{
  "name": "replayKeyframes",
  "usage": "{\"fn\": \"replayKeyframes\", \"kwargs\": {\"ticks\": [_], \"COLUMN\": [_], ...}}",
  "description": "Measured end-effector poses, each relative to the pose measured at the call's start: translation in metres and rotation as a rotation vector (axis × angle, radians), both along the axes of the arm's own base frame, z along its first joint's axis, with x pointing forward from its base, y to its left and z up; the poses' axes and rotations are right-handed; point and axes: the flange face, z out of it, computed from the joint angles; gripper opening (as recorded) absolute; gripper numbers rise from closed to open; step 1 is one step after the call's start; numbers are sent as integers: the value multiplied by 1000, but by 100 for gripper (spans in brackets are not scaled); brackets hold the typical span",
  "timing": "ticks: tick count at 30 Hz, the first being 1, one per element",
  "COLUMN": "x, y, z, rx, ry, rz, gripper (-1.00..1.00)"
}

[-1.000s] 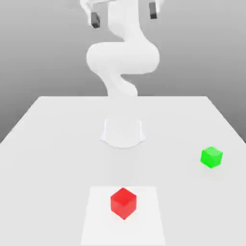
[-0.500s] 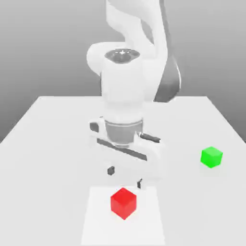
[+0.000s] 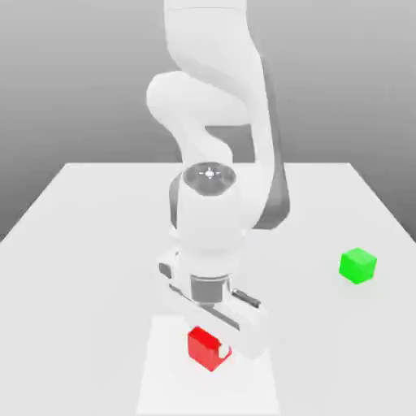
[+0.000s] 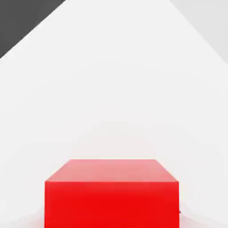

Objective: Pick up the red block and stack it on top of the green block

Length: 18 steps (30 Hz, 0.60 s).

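Red block [image 3: 203, 347], plain matte cube, sits under the claw [image 3: 213, 345].

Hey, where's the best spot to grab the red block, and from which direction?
Take the red block across two opposite flat side faces, coming straight down from above. It sits flat on the white table with nothing beside it, and the gripper is already down over it, so a top-down pinch looks steadiest.
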Motion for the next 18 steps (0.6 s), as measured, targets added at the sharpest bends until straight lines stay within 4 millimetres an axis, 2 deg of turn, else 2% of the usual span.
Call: {"fn": "replayKeyframes", "kwargs": {"ticks": [4,10,14,18], "x": [-1,-24,-53,-88], "y": [0,102,163,211], "z": [38,57,66,73], "rx": [0,33,47,51], "ry": [1,3,3,2], "rz": [-1,328,560,775], "gripper": [-100,-100,-100,-100]}}
